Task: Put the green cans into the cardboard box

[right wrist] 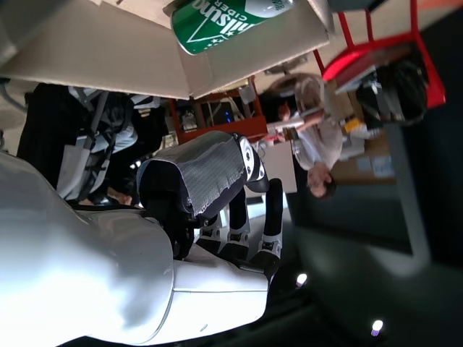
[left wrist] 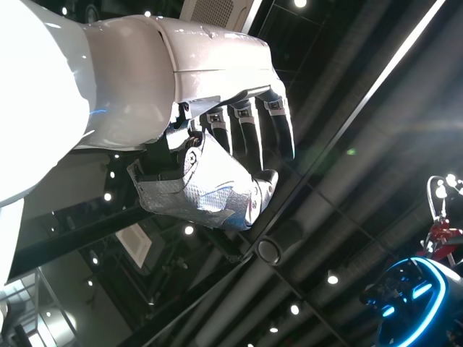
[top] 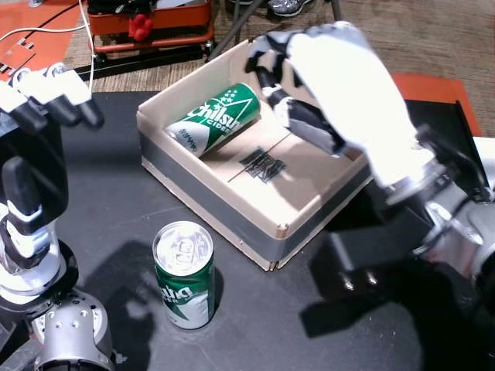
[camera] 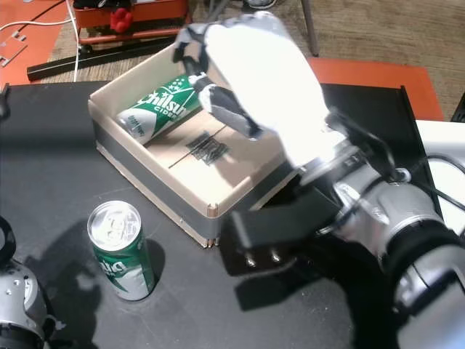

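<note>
A green Chilsung Cider can [top: 216, 120] [camera: 160, 105] lies on its side in the far left corner of the open cardboard box [top: 201, 197] [camera: 145, 182]. A second green can [top: 184, 278] [camera: 122, 251] stands upright on the black table in front of the box. My right hand [top: 340, 85] [camera: 254, 73] hovers over the box, right of the lying can, fingers loosely curled and holding nothing. The right wrist view shows that hand [right wrist: 217, 195] curled and empty, with the lying can [right wrist: 224, 18] beyond it. My left hand [top: 39, 108] [left wrist: 217, 166] is raised at the left edge, holding nothing.
The black table [top: 116, 193] carries the box and the standing can. A red tool case [top: 151, 19] sits on the floor behind the table. An orange mat [top: 433, 89] lies at the far right. A person [right wrist: 318, 144] shows in the right wrist view.
</note>
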`<state>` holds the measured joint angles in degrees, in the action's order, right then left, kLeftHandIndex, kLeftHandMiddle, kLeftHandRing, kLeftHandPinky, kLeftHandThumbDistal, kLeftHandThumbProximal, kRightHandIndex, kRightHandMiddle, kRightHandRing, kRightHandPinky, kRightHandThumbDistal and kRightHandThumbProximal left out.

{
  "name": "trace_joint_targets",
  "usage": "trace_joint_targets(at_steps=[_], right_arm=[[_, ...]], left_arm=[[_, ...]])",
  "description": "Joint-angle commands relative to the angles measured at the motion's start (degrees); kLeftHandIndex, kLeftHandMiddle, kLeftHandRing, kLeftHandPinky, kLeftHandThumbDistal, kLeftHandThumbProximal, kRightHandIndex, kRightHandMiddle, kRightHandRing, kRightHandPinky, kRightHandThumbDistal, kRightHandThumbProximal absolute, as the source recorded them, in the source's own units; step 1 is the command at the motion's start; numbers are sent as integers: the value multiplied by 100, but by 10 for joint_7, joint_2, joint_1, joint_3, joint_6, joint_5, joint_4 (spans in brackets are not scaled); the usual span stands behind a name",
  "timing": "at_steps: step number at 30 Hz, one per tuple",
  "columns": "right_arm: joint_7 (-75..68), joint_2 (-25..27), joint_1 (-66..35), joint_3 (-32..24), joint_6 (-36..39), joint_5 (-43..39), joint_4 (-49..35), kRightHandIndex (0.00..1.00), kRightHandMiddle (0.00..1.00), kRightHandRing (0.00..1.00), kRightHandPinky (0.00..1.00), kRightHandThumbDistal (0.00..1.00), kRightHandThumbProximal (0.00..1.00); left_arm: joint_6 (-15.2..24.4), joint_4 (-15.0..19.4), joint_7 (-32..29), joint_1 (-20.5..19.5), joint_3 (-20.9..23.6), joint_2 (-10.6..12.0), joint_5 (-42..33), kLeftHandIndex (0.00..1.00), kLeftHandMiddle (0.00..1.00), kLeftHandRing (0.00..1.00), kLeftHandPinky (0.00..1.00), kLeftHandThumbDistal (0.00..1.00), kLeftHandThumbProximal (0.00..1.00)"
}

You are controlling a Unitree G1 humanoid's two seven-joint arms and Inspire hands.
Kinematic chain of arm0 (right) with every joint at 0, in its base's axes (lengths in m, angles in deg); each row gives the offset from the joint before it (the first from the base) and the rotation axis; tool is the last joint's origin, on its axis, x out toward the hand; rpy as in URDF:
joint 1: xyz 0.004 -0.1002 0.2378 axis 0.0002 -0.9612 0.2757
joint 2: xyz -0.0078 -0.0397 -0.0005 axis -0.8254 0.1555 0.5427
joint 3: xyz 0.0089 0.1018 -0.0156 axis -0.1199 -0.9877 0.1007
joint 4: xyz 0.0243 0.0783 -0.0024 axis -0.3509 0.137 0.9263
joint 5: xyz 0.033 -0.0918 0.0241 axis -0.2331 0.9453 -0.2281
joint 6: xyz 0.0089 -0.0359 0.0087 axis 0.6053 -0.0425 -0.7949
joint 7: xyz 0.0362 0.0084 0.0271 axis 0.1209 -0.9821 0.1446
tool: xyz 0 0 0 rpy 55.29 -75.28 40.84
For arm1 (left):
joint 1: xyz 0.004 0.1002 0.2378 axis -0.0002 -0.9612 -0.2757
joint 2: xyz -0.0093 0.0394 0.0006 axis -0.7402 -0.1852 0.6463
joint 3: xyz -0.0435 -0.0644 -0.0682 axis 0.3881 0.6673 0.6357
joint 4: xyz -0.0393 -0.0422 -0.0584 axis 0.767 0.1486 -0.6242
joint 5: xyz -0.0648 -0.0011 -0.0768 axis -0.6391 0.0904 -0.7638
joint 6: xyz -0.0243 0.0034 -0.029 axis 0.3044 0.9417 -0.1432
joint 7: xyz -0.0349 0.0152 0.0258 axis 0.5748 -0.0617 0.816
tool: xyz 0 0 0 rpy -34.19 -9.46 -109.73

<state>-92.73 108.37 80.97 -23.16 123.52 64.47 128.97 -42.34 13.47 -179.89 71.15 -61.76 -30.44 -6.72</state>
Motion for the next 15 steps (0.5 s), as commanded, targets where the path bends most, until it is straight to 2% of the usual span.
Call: trace_joint_targets(at_steps=[1, 4, 7, 8, 9, 11, 13, 14, 15], right_arm=[[-11, 19, -38, -26, 17, -23, -39, 21, 20, 28, 28, 51, 0], [-4, 42, -91, -58, 28, -39, -107, 21, 20, 29, 30, 49, 0], [-2, 61, -144, -94, 50, -56, -176, 21, 22, 30, 32, 52, 0], [4, 65, -165, -109, 72, -75, -197, 21, 23, 30, 32, 53, 0], [13, 68, -183, -123, 101, -96, -213, 22, 24, 30, 34, 55, 0], [50, 71, -219, -146, 157, -150, -242, 25, 27, 31, 35, 51, 0], [95, 76, -258, -162, 212, -209, -274, 21, 24, 30, 34, 52, 0], [123, 82, -276, -161, 250, -247, -288, 20, 23, 29, 34, 48, 0], [153, 90, -292, -153, 286, -291, -300, 19, 23, 29, 33, 48, 0]], left_arm=[[-2, -5, -4, 0, 3, 0, 6, 33, 46, 49, 60, 38, 5], [3, -6, -4, 0, 7, 3, 5, 32, 45, 49, 59, 40, 4], [-2, -7, -4, 1, 6, 1, 3, 34, 46, 50, 60, 41, 2], [-1, -10, -4, 2, 10, 2, 7, 30, 42, 46, 57, 42, 1], [6, -10, -4, 3, 14, 3, 10, 28, 40, 45, 56, 37, 2], [-5, -7, -4, 1, 13, 0, 11, 29, 41, 46, 56, 36, 1], [-5, -7, -4, 1, 15, -2, 13, 28, 40, 45, 56, 36, 5], [6, -7, -4, 3, 21, 2, 12, 26, 38, 44, 56, 34, 6], [10, -10, -4, 2, 30, 8, 15, 25, 36, 41, 53, 39, 10]])
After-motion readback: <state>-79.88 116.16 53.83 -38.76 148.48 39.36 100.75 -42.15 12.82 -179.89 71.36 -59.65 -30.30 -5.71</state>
